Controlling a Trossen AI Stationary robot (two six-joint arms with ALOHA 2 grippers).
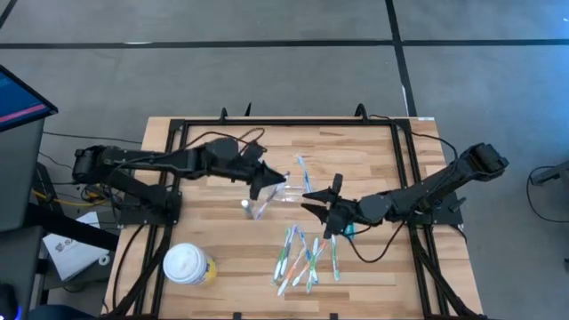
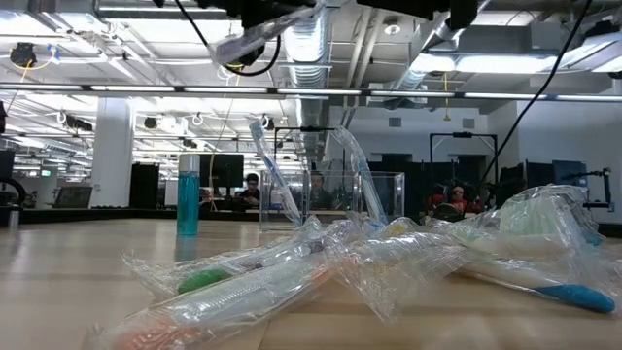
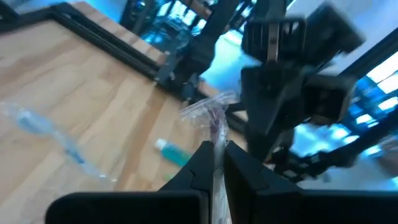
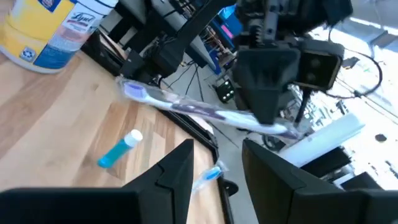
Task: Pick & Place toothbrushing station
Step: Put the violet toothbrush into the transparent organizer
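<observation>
Toothbrushing station [image 1: 261,208]: clear holder, upright near desk [image 1: 222,160] centre. Left claw [image 1: 264,184] above it, clamped on a wrapped toothbrush [image 4: 205,114] held in the air. Right claw [image 1: 317,203] beside the station, fingers apart, holding nothing. Loose wrapped toothbrushes [image 1: 302,256] toward the front edge. Yellow cup [image 1: 188,265] at front-left corner.

Wooden table [image 1: 233,193] with black frame round its edges. Left gripper [image 1: 267,185] mid-table, clamped on wrapped toothbrush [image 1: 289,182], hanging right over clear holder [image 1: 260,207]. Right gripper [image 1: 322,204] just right of that, fingers spread, holding nothing. Loose pile of wrapped toothbrushes [image 1: 305,255] near front edge, right of centre. Yellow cup with white lid [image 1: 188,265] at front left. Small teal tube [image 1: 348,230] half hidden beside right arm.
</observation>
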